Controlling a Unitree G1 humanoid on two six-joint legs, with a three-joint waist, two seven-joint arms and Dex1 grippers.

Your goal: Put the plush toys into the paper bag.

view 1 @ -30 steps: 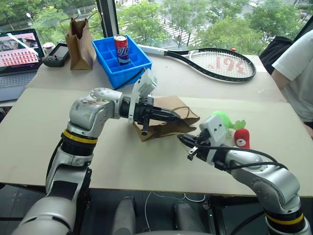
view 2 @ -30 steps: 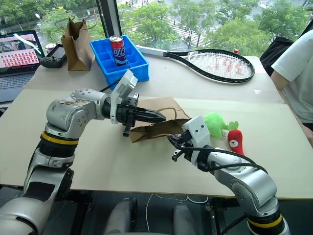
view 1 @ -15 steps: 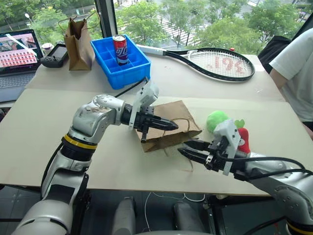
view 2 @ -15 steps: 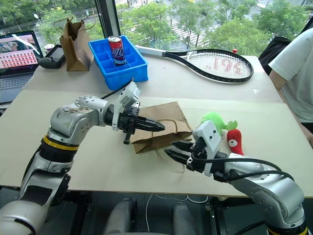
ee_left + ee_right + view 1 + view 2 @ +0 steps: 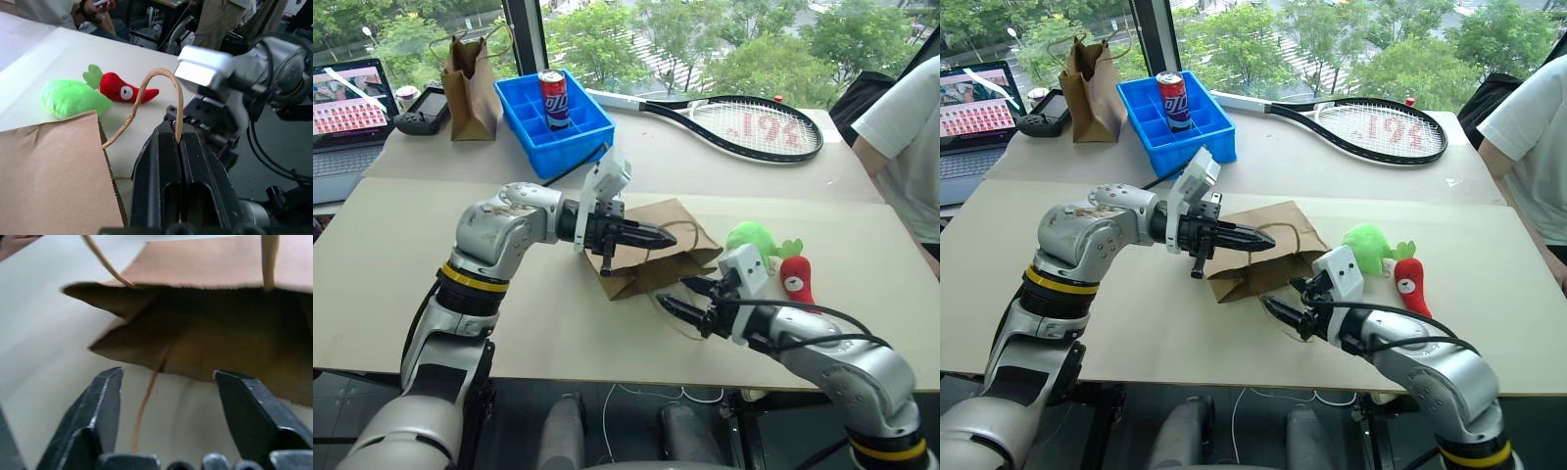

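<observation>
Left gripper (image 5: pixel 178 142): black fingers pinched tight on a thin tan twine handle (image 5: pixel 146 93) of the paper bag (image 5: pixel 651 245).
Right gripper (image 5: pixel 685 297): fingers spread apart, holding nothing, just in front of the bag's open mouth.
Bag: brown crinkly paper, lying on the tan table (image 5: pixel 411 255).
Toys: a fuzzy round green vegetable (image 5: pixel 751 238) touching a red chili (image 5: pixel 796 278), near the bag on the right gripper's side.
Right wrist view: dark inside of the bag.
Behind: blue tray (image 5: pixel 558 122) with a can (image 5: pixel 553 98), a racket (image 5: pixel 744 122), a darker bag (image 5: pixel 470 88).
</observation>
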